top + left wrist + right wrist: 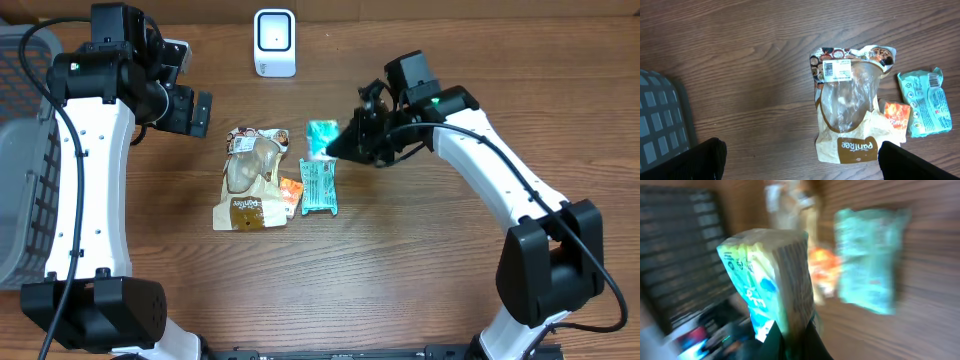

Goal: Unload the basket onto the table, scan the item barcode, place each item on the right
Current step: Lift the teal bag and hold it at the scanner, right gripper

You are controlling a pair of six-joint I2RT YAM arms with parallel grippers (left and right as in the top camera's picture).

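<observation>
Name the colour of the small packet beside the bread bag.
The small packet is orange, clearest in the left wrist view.

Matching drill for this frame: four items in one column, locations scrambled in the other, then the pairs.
1 white scanner
2 tan bag
3 flat teal packet
4 blue-green packet

A left of the orange packet
B gripped in the right jaws
C right of the orange packet
D standing at the far edge of the table

Pairs: 1-D, 2-A, 3-C, 4-B
</observation>
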